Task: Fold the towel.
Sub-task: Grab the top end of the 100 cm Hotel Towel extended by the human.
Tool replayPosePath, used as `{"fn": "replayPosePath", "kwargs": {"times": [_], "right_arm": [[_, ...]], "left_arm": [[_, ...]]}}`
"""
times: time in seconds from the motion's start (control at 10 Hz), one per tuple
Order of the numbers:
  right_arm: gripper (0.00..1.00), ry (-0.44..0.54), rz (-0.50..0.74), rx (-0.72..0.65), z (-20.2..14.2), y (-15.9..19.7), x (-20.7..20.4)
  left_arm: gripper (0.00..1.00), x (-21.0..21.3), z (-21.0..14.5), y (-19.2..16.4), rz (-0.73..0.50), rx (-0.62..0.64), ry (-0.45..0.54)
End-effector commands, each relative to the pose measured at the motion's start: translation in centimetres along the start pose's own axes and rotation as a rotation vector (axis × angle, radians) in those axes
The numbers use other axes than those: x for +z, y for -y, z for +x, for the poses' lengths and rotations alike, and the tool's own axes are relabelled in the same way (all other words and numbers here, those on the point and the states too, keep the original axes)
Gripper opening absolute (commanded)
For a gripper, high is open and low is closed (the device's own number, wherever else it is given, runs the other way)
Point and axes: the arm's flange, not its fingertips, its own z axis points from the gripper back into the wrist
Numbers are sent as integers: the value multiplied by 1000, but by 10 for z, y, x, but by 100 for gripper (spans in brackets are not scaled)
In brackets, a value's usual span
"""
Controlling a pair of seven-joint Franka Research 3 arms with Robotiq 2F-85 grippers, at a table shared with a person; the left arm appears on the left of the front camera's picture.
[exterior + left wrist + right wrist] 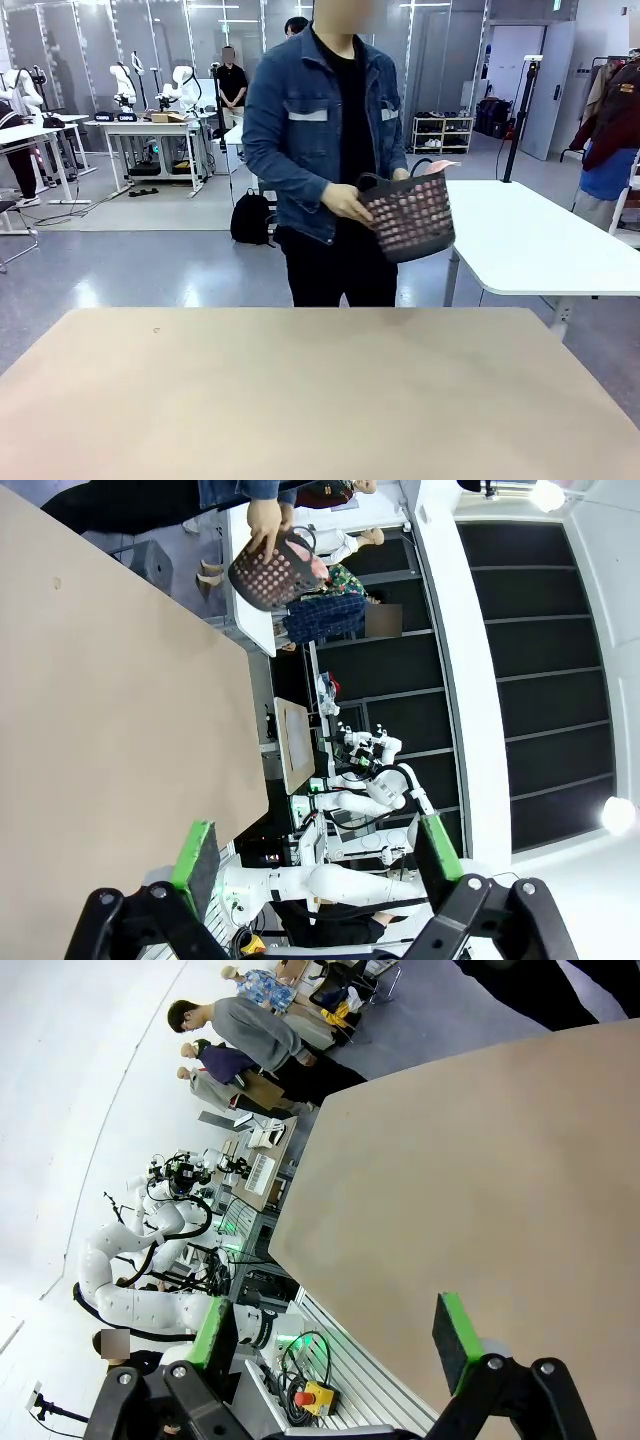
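Tabletop point(300, 400) passable throughout; basket point(408, 215) held beyond far edge

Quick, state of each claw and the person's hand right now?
Left claw: open, empty.
Right claw: open, empty.
Person's hand: holding dark perforated plastic basket.

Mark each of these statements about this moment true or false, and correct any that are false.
1. The person holds the basket in the air beyond the far edge of the table. True; a hand grips its side.
2. The towel lies spread flat on the table. False: it is pink cloth bunched inside the basket, with a bit poking over the rim.
3. The left gripper is open with nothing between its fingers. True.
4. The right gripper is shut on the towel. False: it is open and holds nothing.
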Motion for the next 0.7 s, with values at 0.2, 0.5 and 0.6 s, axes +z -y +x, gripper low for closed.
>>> {"fn": "replayPosePath", "kwargs": {"times": [0.2, 0.5, 0.6], "right_arm": [[100, 1, 9, 6, 0, 0, 1], [100, 1, 9, 6, 0, 0, 1], [100, 1, 9, 6, 0, 0, 1]], "left_arm": [[100, 1, -1, 1, -7, -3, -7], [100, 1, -1, 1, -7, -3, -7], [100, 1, -1, 1, -7, -3, -7]]}}
